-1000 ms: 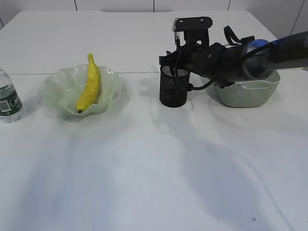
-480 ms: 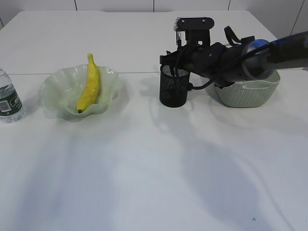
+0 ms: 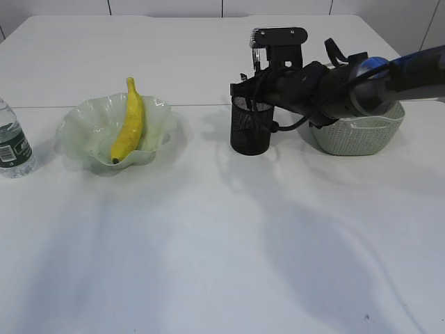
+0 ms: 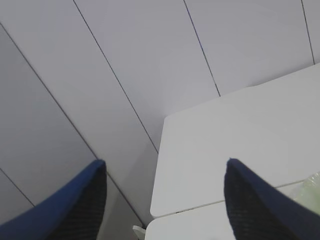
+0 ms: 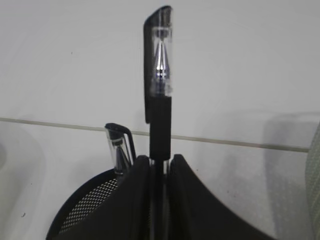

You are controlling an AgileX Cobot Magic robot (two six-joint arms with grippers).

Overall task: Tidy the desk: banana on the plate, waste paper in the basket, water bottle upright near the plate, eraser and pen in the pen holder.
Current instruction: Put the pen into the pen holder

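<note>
A yellow banana (image 3: 130, 125) lies in the pale green wavy plate (image 3: 83, 132) at the left. The water bottle (image 3: 10, 142) stands upright at the left edge, beside the plate. My right gripper (image 3: 252, 89) hovers over the black mesh pen holder (image 3: 250, 133). In the right wrist view that gripper (image 5: 160, 161) is starting to open around a black pen (image 5: 160, 100) with a clear cap, upright with its lower end in the holder (image 5: 82, 212). A second pen (image 5: 120, 150) stands inside it. The left gripper (image 4: 165, 165) is open, empty, and points at the wall. Eraser and waste paper are hidden.
A grey-green woven basket (image 3: 358, 136) sits to the right of the pen holder, partly behind my right arm (image 3: 348, 87). A seam between two tabletops runs behind the plate and holder. The far table corner (image 4: 165, 150) shows in the left wrist view.
The right arm has dipped very slightly over the pen holder. The banana, plate, bottle and basket have not moved.
</note>
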